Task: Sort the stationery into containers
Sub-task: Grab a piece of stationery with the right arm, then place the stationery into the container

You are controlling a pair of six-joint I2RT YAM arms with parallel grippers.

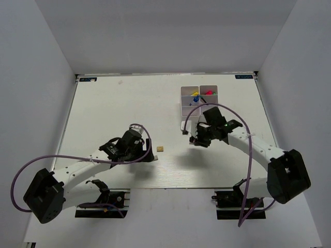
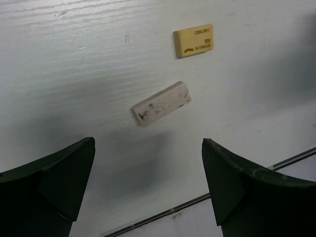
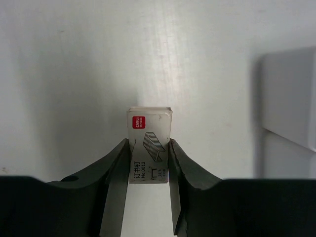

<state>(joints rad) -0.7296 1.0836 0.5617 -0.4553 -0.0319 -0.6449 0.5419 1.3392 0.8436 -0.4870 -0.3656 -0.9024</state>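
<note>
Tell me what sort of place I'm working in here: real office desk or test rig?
Most likely a lab test cell, not an office. Plain white walls box in the white table on three sides, with a compartment tray and a tan eraser laid out on it.

Tan eraser point(image 2: 193, 41), smudged wht eraser point(image 2: 161, 103), red-logo wht box point(image 3: 149, 143)
</note>
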